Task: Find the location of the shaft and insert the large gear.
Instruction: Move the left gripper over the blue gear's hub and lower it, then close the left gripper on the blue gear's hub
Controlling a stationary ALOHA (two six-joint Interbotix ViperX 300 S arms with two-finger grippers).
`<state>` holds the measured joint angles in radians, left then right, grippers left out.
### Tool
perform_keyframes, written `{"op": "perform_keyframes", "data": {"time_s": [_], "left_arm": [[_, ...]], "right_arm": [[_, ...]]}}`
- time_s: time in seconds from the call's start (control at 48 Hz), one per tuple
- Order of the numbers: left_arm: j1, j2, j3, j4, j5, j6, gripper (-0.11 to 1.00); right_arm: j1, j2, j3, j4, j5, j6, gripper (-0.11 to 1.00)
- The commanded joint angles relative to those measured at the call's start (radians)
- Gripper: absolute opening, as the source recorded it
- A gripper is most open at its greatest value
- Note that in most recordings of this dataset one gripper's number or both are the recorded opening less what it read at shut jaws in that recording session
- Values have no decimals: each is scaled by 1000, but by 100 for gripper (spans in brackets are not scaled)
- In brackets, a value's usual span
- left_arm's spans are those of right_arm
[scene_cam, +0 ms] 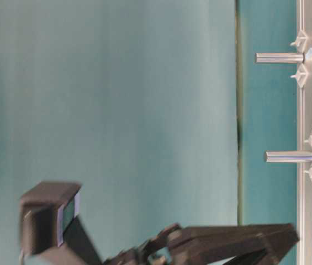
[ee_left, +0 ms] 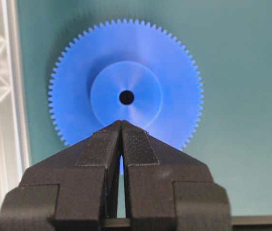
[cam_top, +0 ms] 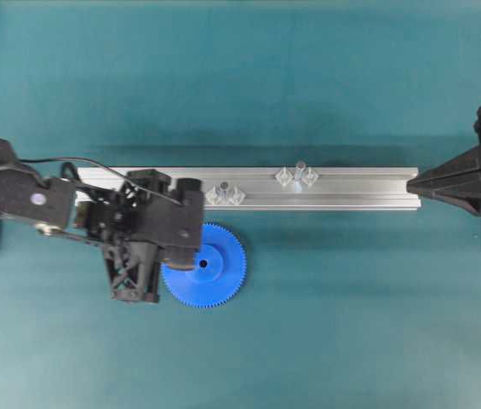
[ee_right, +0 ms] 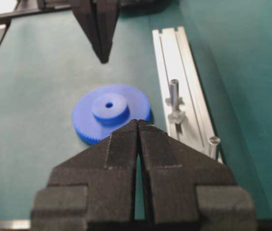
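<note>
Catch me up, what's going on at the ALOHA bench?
The bright blue plastic toothed gear lies flat on the teal table, beside the aluminium rail, not yet picked up. The left end effector is shut and poised over the gear, holding nothing. The thin silvery upright shaft on the rail is bare. The right end effector is shut, parked at the rail's far end.

I'm looking straight down w/ the overhead cam, wide on the teal table (cam_top: 325, 77), aluminium rail (cam_top: 351, 186) running across mid-frame. Table-level cam is sitting low & close, pic turned sideways, so the rail (scene_cam: 310, 110) is running down its right edge. Left wrist cam is peering past its own fingertips (ee_left: 104, 147), tight on the large gear (ee_left: 126, 72). Right wrist cam is facing back along the rail (ee_right: 174, 53), farther off, sharing that gear (ee_right: 111, 113) w/ the overhead (cam_top: 219, 268).
</note>
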<state>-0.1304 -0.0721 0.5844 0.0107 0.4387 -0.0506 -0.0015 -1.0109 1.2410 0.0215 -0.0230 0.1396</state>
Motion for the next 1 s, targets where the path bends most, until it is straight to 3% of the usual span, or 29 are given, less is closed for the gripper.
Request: {"op": "perform_keyframes", "data": {"time_s": [0.0,0.437,0.979], "left_arm": [[-6,5,-43,3,8,2,1],[-9,140,-179,3,175,11,1],[-26,206,-238,3,206,14,1]], "right_arm": [[0,6,-9,2,8,8,1],[-3,-2,-5,2,32,8,1],[-5,-11,8,2,32,9,1]]}}
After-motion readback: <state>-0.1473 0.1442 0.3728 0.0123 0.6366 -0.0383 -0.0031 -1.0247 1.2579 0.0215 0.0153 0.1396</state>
